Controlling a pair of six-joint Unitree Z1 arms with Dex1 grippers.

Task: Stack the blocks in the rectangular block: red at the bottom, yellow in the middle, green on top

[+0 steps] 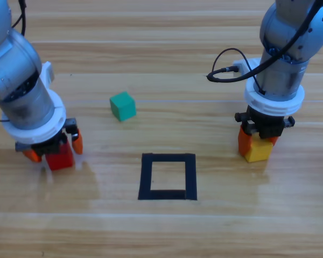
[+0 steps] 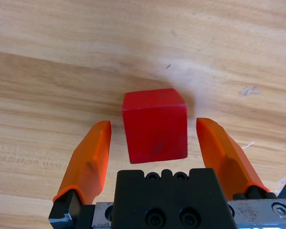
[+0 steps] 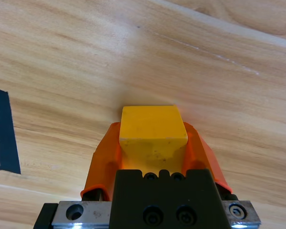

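Pale wooden planks make up the desk [image 1: 167, 54], and near its front middle lies the rectangular block [image 1: 167, 176], a hollow square of black tape with nothing inside it.

At the left, the left claw [image 2: 152, 138] is down at the desk with its two orange jaws spread wide on either side of the red cube [image 2: 155, 125]. The left wrist view shows a clear gap of bare wood between each jaw and the cube's sides, so the claw is released and touches nothing; the cube rests on the desk, well left of the tape square.

At the right, the right claw [image 3: 153, 143] is clenched on the yellow cube [image 3: 153, 130]. Both jaws press flat against the cube's opposite sides, with no gap showing. This cube sits right of the tape square, near it but apart.

Green, the teal cube [image 1: 123, 106], stands alone on the desk behind and to the left of the square, between the two arms and clear of both.
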